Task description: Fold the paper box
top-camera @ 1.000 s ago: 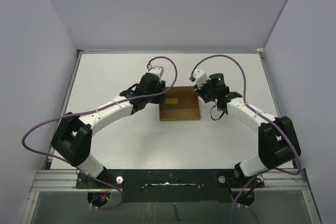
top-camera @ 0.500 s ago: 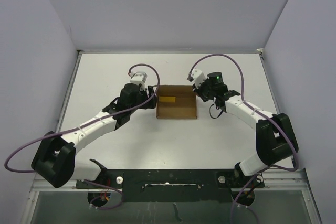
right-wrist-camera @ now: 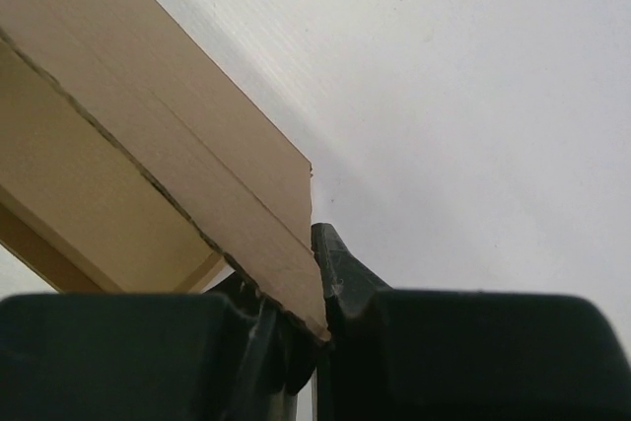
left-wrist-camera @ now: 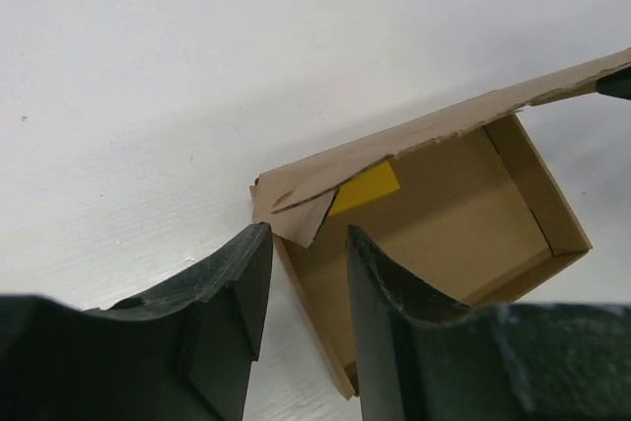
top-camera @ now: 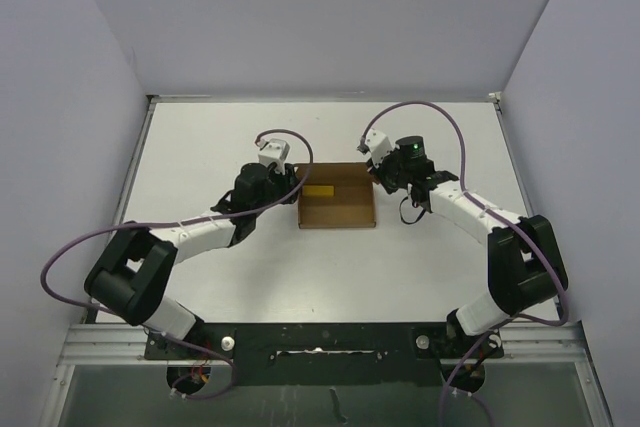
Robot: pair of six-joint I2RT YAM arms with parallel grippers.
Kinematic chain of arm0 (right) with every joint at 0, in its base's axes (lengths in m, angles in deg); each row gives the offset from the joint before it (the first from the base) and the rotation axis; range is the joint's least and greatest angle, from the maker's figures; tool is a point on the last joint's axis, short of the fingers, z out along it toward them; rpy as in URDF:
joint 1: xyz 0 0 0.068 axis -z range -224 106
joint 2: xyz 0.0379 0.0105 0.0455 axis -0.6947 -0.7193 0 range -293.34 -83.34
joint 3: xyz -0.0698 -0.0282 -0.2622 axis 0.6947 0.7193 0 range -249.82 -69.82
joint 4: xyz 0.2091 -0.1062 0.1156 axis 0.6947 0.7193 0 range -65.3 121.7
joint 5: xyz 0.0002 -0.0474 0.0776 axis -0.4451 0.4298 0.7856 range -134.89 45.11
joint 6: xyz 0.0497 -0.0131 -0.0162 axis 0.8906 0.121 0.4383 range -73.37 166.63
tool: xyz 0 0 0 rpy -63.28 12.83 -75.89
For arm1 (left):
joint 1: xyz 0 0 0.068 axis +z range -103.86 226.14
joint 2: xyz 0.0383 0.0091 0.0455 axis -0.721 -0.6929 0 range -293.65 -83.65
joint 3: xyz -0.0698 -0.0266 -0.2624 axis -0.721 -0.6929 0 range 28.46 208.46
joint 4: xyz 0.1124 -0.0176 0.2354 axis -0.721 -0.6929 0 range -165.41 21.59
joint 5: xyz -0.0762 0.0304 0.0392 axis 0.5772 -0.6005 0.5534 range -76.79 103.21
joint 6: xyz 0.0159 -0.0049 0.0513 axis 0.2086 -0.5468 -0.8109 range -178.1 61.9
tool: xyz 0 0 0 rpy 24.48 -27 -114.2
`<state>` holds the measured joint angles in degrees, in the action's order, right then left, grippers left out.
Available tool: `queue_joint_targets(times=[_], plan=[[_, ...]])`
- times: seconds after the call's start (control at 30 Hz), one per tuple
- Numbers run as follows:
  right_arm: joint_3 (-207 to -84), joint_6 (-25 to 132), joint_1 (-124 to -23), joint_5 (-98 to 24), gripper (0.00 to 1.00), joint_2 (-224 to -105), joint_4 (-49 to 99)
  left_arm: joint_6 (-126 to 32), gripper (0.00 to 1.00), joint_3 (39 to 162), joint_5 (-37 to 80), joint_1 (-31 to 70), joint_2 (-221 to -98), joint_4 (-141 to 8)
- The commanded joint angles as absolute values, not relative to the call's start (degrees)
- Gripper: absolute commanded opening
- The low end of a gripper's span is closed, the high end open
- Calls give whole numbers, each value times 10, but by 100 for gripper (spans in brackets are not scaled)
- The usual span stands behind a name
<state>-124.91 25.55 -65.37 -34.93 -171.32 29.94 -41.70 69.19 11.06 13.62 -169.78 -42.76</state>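
The paper box (top-camera: 340, 207) lies mid-table as an open brown tray with a yellow strip (top-camera: 320, 190) inside near its back left corner. My left gripper (top-camera: 293, 187) is at the box's left edge. In the left wrist view, the left gripper (left-wrist-camera: 308, 239) stands open, its fingers either side of the box's (left-wrist-camera: 454, 204) left wall, just below a bent corner tab (left-wrist-camera: 294, 209). My right gripper (top-camera: 377, 175) is at the back right corner. The right wrist view shows the right gripper (right-wrist-camera: 296, 273) shut on a raised cardboard panel of the box (right-wrist-camera: 148, 115).
The white table (top-camera: 200, 137) is closed in by pale walls at the back and sides. A purple cable (top-camera: 415, 109) loops above each wrist. A black mounting rail (top-camera: 320, 337) runs along the near edge.
The box has slid slightly left. The left gripper shifted slightly and stays at the box's left wall. The right gripper kept its hold.
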Motion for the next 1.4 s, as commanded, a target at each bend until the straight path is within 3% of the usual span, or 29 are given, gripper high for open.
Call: queue_joint_targets(times=[0.0, 0.3, 0.47, 0.97, 1.37], plan=[[-1277, 266, -652, -336, 0, -1719, 286, -424, 32, 712, 94, 139, -1727, -359], [-1283, 275, -654, -334, 0, -1720, 289, -420, 14, 732, 88, 133, -1746, -374], [-1294, 292, -660, -334, 0, -1722, 291, -412, 0, 756, 84, 122, -1759, -381], [-1402, 372, -681, -450, 0, -1816, 274, -432, 0, 873, 51, 106, -1847, -413], [-1451, 428, -709, -500, 0, -1866, 300, -433, 0, 867, 62, 117, -1863, -417]])
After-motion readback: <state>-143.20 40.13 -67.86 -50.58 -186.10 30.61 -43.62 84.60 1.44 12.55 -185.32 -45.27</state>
